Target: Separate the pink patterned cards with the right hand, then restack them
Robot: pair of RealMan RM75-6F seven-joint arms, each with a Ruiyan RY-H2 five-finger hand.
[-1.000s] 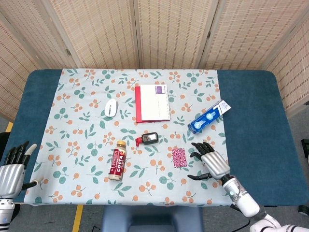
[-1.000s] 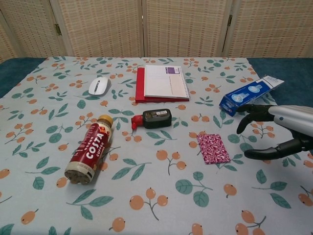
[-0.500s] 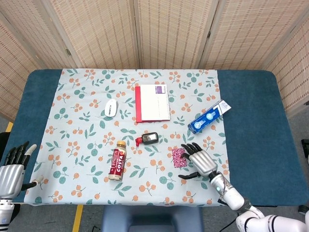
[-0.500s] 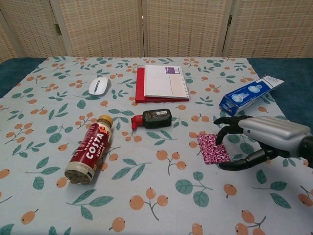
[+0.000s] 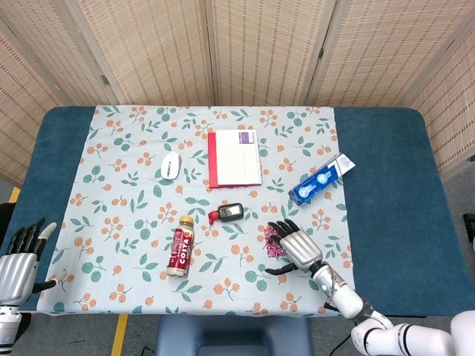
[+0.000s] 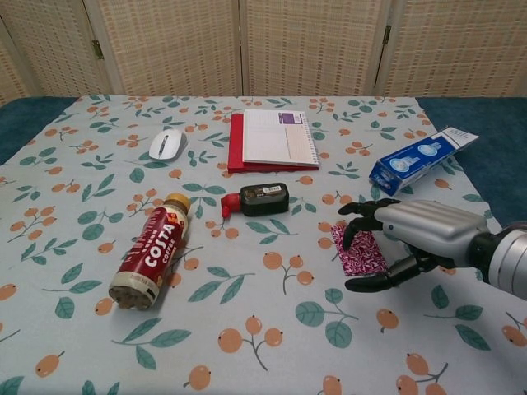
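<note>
The pink patterned cards (image 6: pixel 356 253) lie as one small stack on the floral cloth, right of centre; in the head view the cards (image 5: pixel 272 241) are partly covered. My right hand (image 6: pixel 408 239) is down at table level at their right side with fingers spread and curved, thumb low in front, holding nothing; whether the fingertips touch the cards I cannot tell. The same right hand (image 5: pixel 295 245) shows in the head view. My left hand (image 5: pixel 21 256) rests open at the table's near left corner, far from the cards.
A black and red device (image 6: pixel 257 199) lies just beyond the cards to the left. A coffee bottle (image 6: pixel 151 250) lies on its side, a red-edged notebook (image 6: pixel 273 140) and white mouse (image 6: pixel 165 143) sit further back, and a blue box (image 6: pixel 421 159) is behind my right hand.
My right hand has moved leftward from beside the cards to over their right side. The cards and the left hand have not moved.
</note>
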